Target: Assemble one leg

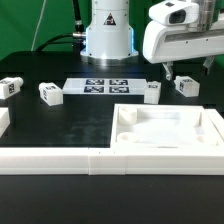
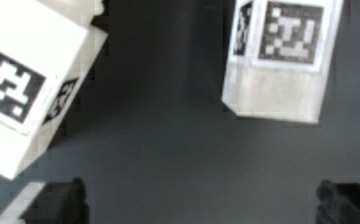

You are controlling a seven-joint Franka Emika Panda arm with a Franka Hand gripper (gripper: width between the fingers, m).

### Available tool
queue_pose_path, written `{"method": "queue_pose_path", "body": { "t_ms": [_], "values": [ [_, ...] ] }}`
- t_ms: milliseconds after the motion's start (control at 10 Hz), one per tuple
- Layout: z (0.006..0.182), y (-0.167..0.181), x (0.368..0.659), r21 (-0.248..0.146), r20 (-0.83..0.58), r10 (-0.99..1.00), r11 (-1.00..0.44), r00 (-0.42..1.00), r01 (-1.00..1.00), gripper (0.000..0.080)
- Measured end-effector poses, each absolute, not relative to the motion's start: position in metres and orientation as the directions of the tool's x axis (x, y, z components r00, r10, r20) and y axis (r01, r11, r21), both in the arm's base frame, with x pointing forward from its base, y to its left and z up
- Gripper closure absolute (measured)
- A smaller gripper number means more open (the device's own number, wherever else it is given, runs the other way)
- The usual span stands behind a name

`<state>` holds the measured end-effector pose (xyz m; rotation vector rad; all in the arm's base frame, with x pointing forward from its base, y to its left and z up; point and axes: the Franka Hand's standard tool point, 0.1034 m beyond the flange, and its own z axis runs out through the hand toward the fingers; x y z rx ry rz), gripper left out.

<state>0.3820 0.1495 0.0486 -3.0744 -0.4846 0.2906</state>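
Note:
Several small white legs with square marker tags lie on the black table in the exterior view: one at the far left (image 1: 10,86), one beside it (image 1: 50,94), and two at the right (image 1: 152,93) (image 1: 186,86). My gripper (image 1: 185,70) hangs open and empty just above the two right legs. In the wrist view two tagged legs show below me, one (image 2: 35,90) larger and nearer, the other (image 2: 283,60) further off. My gripper (image 2: 202,205) is wide open; its dark fingertips (image 2: 52,203) touch nothing.
The marker board (image 1: 103,86) lies at the table's middle in front of the robot base (image 1: 107,35). A large white square tray-like panel (image 1: 215,128) sits at the front right. A low white rail (image 1: 50,160) runs along the front edge.

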Motion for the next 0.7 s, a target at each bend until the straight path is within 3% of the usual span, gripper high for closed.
{"method": "queue_pose_path", "body": {
  "t_ms": [300,700],
  "values": [
    [0.048,0.162,0.376,-0.045,-0.415,0.298,-0.951,0.860,0.307,0.0150],
    [0.043,0.173,0.352,-0.045,-0.717,0.255,-0.946,0.649,0.321,0.0150]
  ]
}}
